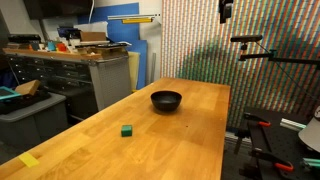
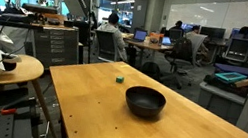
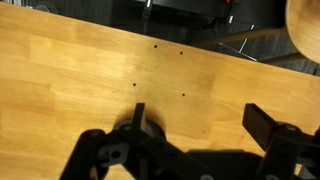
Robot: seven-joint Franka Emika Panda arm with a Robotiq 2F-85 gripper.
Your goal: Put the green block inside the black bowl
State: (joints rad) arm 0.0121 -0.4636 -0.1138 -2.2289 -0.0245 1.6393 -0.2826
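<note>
The green block [image 1: 127, 130] is a small dark-green cube that sits alone on the wooden table [image 1: 190, 140]. It shows in both exterior views [image 2: 119, 78]. The black bowl [image 1: 166, 100] [image 2: 145, 102] stands upright and empty on the same table, a short way from the block. My gripper [image 3: 200, 122] is open and empty in the wrist view, high above bare wood. The bowl shows partly there, behind a finger, but not the block. In an exterior view the gripper [image 1: 226, 10] hangs near the top edge, well above the table.
A flat yellow piece [image 1: 29, 159] lies near a table corner. A small round side table [image 2: 3, 64] with white items stands beside the table and also shows in the wrist view [image 3: 305, 25]. A workbench [image 1: 90, 60] and camera stands [image 1: 265, 55] surround it.
</note>
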